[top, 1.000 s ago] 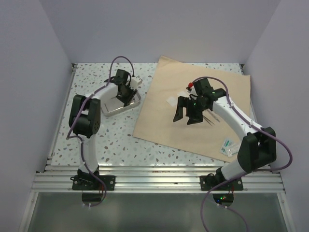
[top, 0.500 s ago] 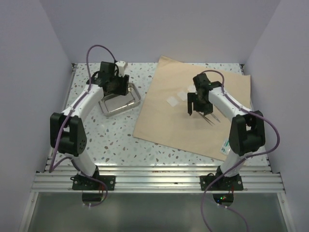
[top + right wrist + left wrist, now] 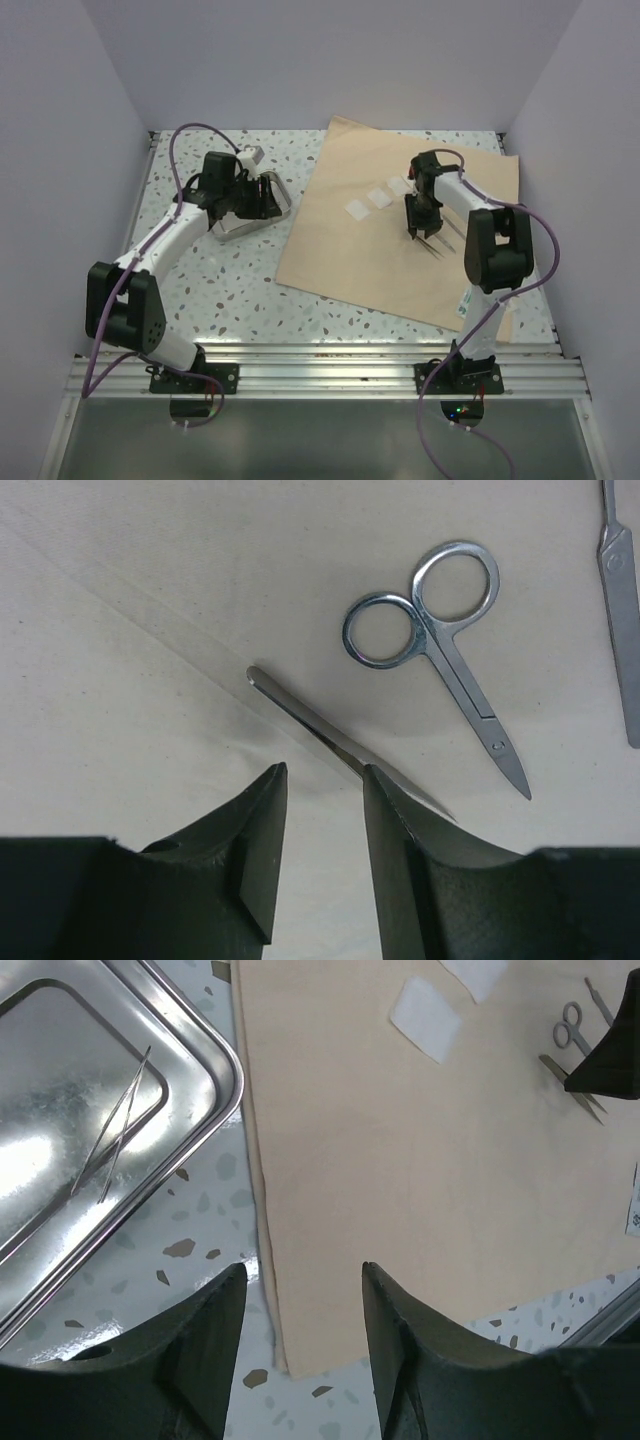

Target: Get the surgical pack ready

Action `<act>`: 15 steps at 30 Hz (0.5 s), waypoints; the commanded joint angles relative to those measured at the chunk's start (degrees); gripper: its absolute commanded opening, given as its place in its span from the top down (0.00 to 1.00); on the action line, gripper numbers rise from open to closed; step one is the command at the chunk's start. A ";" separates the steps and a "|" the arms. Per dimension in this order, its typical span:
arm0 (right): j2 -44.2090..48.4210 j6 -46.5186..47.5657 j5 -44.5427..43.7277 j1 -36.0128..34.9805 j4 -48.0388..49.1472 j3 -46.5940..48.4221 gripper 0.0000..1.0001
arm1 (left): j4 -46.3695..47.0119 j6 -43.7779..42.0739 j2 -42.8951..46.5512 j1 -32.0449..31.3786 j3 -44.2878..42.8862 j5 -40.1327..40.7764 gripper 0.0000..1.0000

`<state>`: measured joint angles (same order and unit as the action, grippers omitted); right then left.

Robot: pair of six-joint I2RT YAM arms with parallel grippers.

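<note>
Lining up my right gripper [image 3: 322,780] over the forceps [image 3: 300,708] while my left gripper [image 3: 302,1275] hangs by the metal tray [image 3: 228,1100].
Right jaws are partly apart and empty, low over the forceps beside the scissors [image 3: 440,640] on the wrap sheet [image 3: 130,600], set to pinch across it. Left jaws are apart and empty, near the tray, which I judge collects the instruments, since tweezers [image 3: 115,1125] lie inside.

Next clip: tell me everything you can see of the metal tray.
The metal tray is shiny steel by its look, rectangular with rounded corners and a raised rolled rim. It lies flat on the speckled table, close beside the left edge of the tan sheet. Thin tweezers lie inside it. The open left gripper hovers by it.
</note>
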<state>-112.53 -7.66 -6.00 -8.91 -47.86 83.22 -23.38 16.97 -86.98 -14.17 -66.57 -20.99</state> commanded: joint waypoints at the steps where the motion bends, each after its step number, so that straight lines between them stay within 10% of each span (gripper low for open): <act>1: -0.93 2.65 1.34 -0.23 2.15 2.30 0.60 | 2.81 0.43 2.52 -0.15 -0.32 -2.82 0.47; 15: -3.48 4.41 -0.33 0.03 4.17 2.03 0.63 | 1.40 -0.45 1.02 -0.33 -1.64 -4.14 0.50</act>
<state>-114.85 -4.80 -5.13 -9.04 -45.21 83.57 -23.35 16.93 -86.65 -14.28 -66.59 -23.68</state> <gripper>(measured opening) 0.383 0.507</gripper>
